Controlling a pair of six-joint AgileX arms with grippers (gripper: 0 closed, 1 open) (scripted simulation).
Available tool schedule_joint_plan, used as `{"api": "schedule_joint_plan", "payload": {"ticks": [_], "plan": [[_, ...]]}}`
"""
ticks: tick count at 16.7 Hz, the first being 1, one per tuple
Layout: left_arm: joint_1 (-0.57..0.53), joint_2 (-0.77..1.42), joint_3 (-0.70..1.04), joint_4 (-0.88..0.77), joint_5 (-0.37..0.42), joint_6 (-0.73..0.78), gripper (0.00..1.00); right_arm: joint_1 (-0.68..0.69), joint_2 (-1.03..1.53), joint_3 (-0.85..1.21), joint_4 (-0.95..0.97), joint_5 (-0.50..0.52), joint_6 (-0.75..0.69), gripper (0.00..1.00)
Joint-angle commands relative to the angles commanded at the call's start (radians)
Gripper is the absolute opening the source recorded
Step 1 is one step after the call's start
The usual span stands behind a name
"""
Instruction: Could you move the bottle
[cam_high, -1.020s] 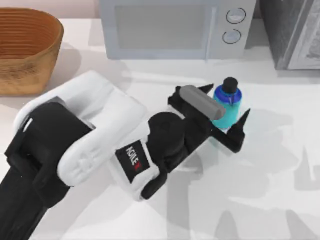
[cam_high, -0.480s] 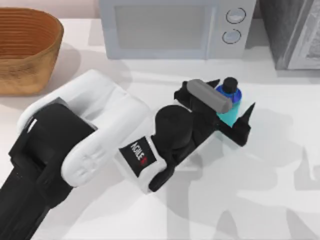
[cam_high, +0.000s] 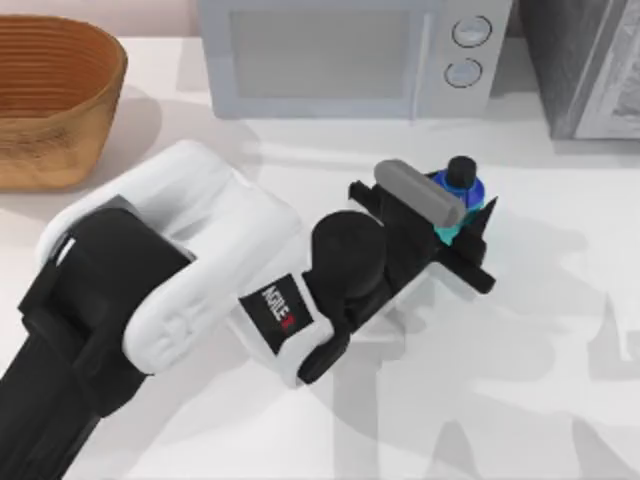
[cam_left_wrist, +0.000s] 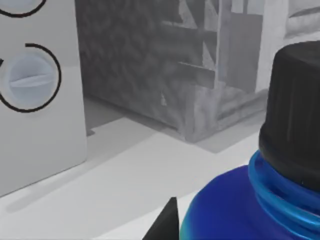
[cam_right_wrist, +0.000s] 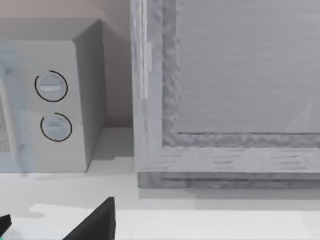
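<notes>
The small cyan bottle (cam_high: 462, 180) with a blue shoulder and black cap stands upright in front of the microwave's dials. My left gripper (cam_high: 465, 212) reaches in from the left and is shut on the bottle's body, one black finger on each side. A grey cylinder on the wrist hides part of the bottle. In the left wrist view the bottle (cam_left_wrist: 240, 205) looms very close, with one dark fingertip (cam_left_wrist: 167, 222) beside it. In the right wrist view my right gripper (cam_right_wrist: 50, 230) sits low with its fingers spread wide, holding nothing.
A woven basket (cam_high: 50, 100) stands at the back left. A microwave (cam_high: 340, 55) lines the back edge just behind the bottle, with a grey cabinet (cam_high: 590, 65) to its right. White table stretches to the right and front of the bottle.
The left gripper has slid forward around the bottle and its fingers have drawn in from wide apart onto the bottle's sides. The bottle stays in place.
</notes>
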Motion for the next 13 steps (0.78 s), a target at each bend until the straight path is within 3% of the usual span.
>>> {"api": "schedule_joint_plan", "payload": {"ticks": [3, 4, 13], "plan": [[0.000, 0.000, 0.000, 0.000, 0.000, 0.000, 0.02, 0.000, 0.000, 0.000, 0.000, 0.000, 0.000, 1.00], [0.000, 0.000, 0.000, 0.000, 0.000, 0.000, 0.00, 0.000, 0.000, 0.000, 0.000, 0.000, 0.000, 1.00], [0.005, -0.003, -0.002, 0.001, 0.002, 0.002, 0.00, 0.000, 0.000, 0.000, 0.000, 0.000, 0.000, 1.00]]}}
